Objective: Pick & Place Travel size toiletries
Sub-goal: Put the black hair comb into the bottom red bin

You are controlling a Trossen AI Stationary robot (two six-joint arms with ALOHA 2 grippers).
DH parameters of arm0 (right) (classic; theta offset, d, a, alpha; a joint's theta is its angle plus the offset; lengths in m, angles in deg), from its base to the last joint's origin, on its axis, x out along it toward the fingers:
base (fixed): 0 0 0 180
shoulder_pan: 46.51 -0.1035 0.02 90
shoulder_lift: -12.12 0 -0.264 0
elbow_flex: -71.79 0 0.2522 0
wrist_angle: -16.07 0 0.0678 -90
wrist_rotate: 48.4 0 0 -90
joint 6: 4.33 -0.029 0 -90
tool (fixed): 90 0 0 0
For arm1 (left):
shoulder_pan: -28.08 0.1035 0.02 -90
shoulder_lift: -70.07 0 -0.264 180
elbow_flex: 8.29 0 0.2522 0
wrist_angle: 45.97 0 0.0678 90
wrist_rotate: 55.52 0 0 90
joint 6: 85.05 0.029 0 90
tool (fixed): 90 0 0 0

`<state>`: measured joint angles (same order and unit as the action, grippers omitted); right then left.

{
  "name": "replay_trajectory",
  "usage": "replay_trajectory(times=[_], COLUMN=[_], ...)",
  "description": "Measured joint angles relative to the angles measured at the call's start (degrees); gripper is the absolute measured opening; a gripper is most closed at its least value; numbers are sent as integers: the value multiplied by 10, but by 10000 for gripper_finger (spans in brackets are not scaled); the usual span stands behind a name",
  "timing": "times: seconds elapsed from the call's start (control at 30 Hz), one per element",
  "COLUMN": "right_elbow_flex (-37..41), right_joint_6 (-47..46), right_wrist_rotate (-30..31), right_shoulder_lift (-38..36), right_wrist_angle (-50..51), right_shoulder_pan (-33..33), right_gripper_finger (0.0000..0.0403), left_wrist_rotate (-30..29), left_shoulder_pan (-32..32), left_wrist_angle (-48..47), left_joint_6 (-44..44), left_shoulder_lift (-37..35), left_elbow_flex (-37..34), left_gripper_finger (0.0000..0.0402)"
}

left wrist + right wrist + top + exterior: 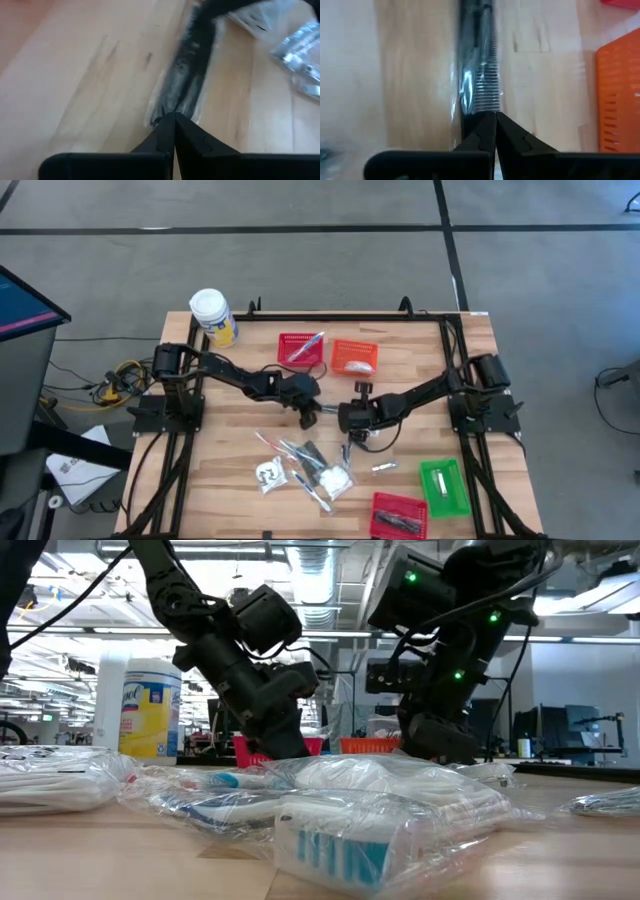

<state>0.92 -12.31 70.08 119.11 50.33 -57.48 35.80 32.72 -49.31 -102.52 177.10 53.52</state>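
wrapped comb (479,75) grasped by right tool (495,116), its other end by left tool (173,117), table centre

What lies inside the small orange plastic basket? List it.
The small orange plastic basket holds one pale clear-wrapped packet near one edge. Anything underneath that packet is hidden.
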Motion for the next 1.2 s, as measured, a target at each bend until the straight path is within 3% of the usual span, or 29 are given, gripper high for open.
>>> replay_trajectory(times=[0.27,0.67,0.97,1.2], right_elbow_flex=[0,0,0,0], right_joint_6=[0,-2,7,8], right_wrist_rotate=[-19,-29,-15,-88], right_shoulder_lift=[-1,-1,-52,-25], right_wrist_angle=[-1,-12,-37,-32], right_shoulder_pan=[-15,6,-28,-24], right_gripper_finger=[0,0,0,0], left_wrist_rotate=[-29,-6,-31,-34], left_shoulder_pan=[4,5,18,18], left_wrist_angle=[-14,-35,-57,-57], left_joint_6=[-28,-39,-70,-81], left_shoulder_lift=[0,1,0,0], left_elbow_flex=[0,-1,0,-1], left_gripper_finger=[1,1,1,1])
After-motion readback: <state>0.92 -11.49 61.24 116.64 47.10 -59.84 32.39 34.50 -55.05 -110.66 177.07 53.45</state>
